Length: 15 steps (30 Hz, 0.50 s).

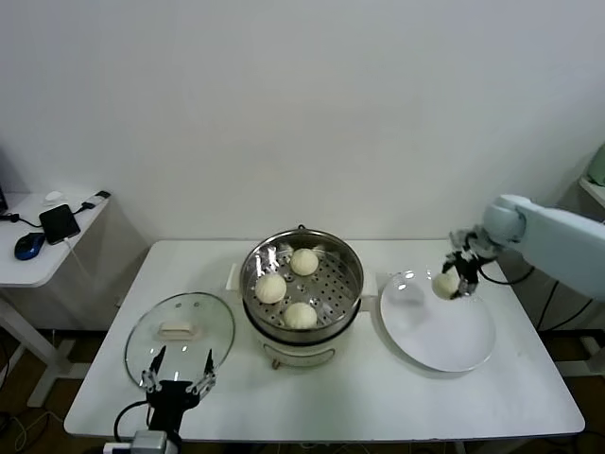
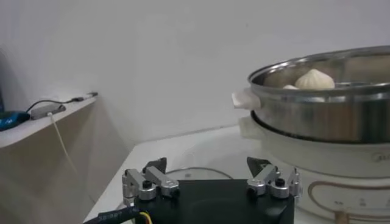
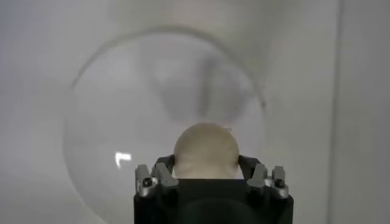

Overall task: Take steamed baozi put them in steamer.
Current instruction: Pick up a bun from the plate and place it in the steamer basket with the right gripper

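On the desk (image 1: 492, 397) in the head view, the steamer (image 1: 302, 284) stood in the middle with three baozi (image 1: 300, 315) already on its perforated tray, so most of the task looked done. The fourth baozi (image 1: 444, 284) was above the far edge of the plate (image 1: 440, 331), which held nothing, and the right gripper (image 1: 458, 281) was around it, jaws narrowed onto its sides; it looked gripped and already lifted clear of the plate. That bun seemed the only one left to move. The lid (image 1: 180, 326) lay flat to the steamer's left, and the left gripper (image 1: 177, 382) waited near the desk's front edge beside it, jaws wide and holding nothing. In the left wrist view, the left gripper (image 2: 210, 181) stood spread and empty, with the steamer (image 2: 329, 103) beyond it and one baozi (image 2: 314, 79) showing over the rim. In the right wrist view, the right gripper (image 3: 206, 178) clasped the baozi (image 3: 206, 149) on both sides above the plate (image 3: 109, 122).
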### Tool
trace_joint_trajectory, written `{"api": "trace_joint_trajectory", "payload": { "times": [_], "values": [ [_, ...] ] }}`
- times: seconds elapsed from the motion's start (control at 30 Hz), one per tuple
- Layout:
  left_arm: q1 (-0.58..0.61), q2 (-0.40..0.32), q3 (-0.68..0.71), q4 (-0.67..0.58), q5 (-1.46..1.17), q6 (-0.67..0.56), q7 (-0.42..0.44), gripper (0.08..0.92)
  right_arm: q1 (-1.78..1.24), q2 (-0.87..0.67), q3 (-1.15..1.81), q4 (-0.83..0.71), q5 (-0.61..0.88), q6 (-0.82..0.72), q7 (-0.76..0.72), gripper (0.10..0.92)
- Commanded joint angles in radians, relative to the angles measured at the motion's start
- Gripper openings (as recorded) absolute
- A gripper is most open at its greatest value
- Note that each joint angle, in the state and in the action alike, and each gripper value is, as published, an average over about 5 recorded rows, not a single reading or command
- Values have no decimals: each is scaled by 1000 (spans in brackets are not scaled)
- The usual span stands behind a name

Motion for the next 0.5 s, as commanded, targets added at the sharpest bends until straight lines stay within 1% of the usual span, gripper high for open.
{"api": "trace_joint_trajectory", "payload": {
  "times": [0.03,0.13,0.23,0.37,0.5],
  "values": [
    [-14,4,6,-7,-1,9,2,823,556,173,-341,314,567,-130,41,704],
    [-22,6,8,-8,-4,13,3,823,565,233,-339,390,665,-179,108,704],
    [-28,6,9,-4,-8,14,3,823,514,290,-325,423,701,-218,169,704],
    [-31,6,8,5,-13,13,3,823,403,353,-295,404,695,-257,227,704],
    [-32,7,3,8,-19,13,2,823,311,394,-283,359,658,-289,266,704]
  ]
}}
